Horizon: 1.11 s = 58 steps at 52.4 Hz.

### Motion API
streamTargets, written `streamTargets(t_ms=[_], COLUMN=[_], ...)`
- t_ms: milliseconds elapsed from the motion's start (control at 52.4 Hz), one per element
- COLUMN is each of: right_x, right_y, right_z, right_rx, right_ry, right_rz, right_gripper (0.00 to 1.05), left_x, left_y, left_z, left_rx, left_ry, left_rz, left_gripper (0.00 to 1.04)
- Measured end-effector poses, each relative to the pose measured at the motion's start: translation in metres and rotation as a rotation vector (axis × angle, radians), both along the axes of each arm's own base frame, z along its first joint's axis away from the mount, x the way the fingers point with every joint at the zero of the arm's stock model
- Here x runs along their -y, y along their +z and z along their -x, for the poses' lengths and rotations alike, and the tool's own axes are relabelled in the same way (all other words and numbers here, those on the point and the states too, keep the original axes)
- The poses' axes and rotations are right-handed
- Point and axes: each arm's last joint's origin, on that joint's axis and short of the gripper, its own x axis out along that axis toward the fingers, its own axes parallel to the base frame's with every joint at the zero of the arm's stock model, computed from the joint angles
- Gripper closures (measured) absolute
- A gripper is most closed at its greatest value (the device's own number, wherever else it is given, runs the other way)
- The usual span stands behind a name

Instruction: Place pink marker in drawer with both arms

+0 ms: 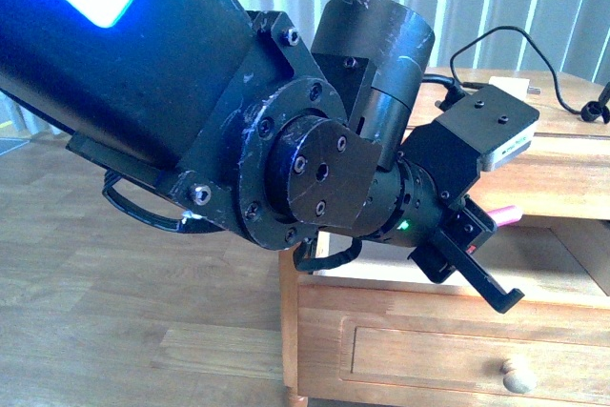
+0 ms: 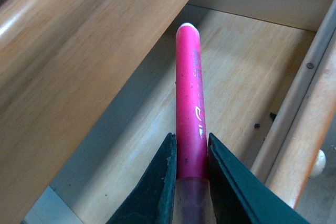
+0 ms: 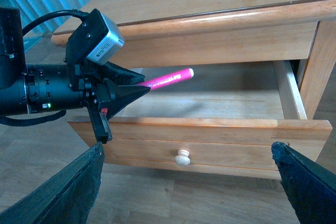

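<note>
Wood floor and pale curtains surround a table [image 3: 184,3] whose drawer [image 3: 220,124] stands open. The left gripper [image 3: 144,85] is clamped on the marker [image 3: 168,78] near its cap, holding it above the drawer floor. The right gripper [image 3: 187,148] hangs spread wide, near the knob [image 3: 182,157]. Placing is in hand. Next, the left should lower a little and part its fingers.
</note>
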Motion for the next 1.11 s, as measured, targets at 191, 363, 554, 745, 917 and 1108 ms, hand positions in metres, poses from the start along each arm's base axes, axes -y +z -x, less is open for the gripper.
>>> streamTargets(t_ms=[191, 363, 554, 745, 917, 1108], right_x=[0.000, 0.000, 0.000, 0.000, 0.000, 0.000], right_y=[0.000, 0.000, 0.000, 0.000, 0.000, 0.000], right_z=[0.000, 0.000, 0.000, 0.000, 0.000, 0.000], right_rx=[0.000, 0.000, 0.000, 0.000, 0.000, 0.000], right_ry=[0.000, 0.000, 0.000, 0.000, 0.000, 0.000], right_rz=[0.000, 0.000, 0.000, 0.000, 0.000, 0.000], right_gripper=[0.08, 0.08, 0.08, 0.08, 0.08, 0.08], left_x=[-0.002, -0.016, -0.048, -0.116, -0.156, -0.188], left_y=[0.003, 0.015, 0.049, 0.085, 0.107, 0.103], left_z=[0.001, 0.017, 0.041, 0.086, 0.142, 0.210], left_rx=[0.043, 0.053, 0.076, 0.132, 0.187, 0.209], left_ry=[0.078, 0.174, 0.341, 0.560, 0.650, 0.751], left_rz=[0.024, 0.074, 0.166, 0.290, 0.399, 0.462], left_gripper=[0.38, 0.10, 0.06, 0.06, 0.06, 0.06])
